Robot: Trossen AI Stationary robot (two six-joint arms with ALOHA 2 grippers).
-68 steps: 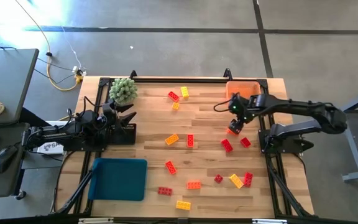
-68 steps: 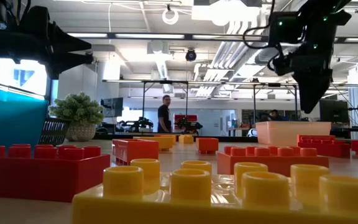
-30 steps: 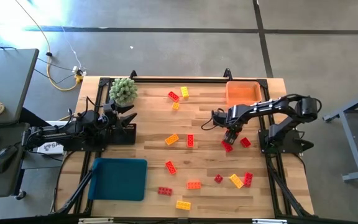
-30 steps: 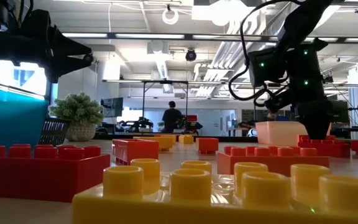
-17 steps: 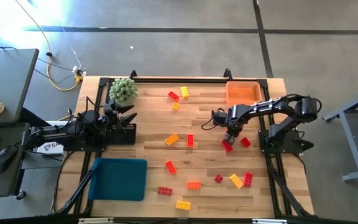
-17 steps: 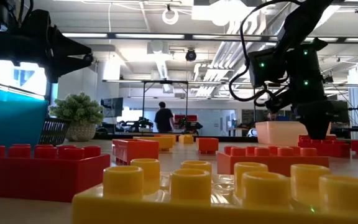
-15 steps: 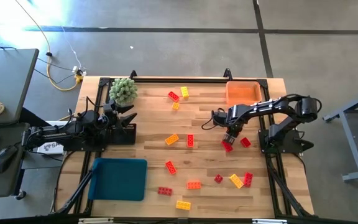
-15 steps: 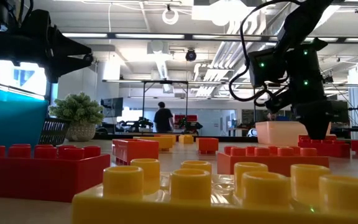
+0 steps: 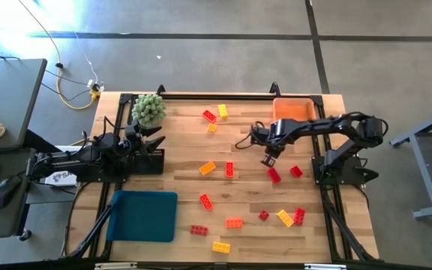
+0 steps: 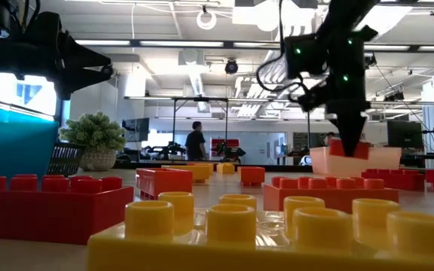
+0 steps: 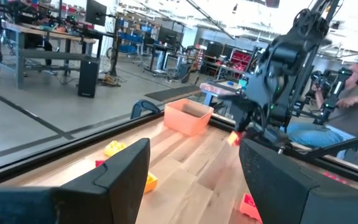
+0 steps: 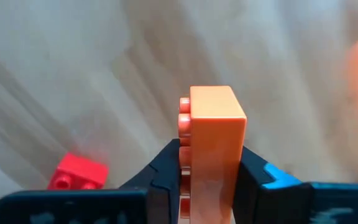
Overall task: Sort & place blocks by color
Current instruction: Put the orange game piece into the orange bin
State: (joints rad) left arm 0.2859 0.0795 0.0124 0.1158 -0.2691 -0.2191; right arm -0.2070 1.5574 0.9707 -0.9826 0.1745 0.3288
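Right gripper [image 9: 269, 159] just lifted off table, fingers clamped on orange block [image 12: 211, 134], now airborne near orange bin [image 9: 292, 109]; pick done, drop next; left gripper [image 9: 153, 140] parked, spread, empty.

Blocks [image 9: 229, 169] lie scattered between two trays [image 9: 142, 216].

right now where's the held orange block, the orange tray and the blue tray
orange block [image 12: 212, 134]: right wrist view, its flat side face.
orange tray [image 9: 292, 110]: high view, its floor.
blue tray [image 9: 142, 216]: high view, its middle.
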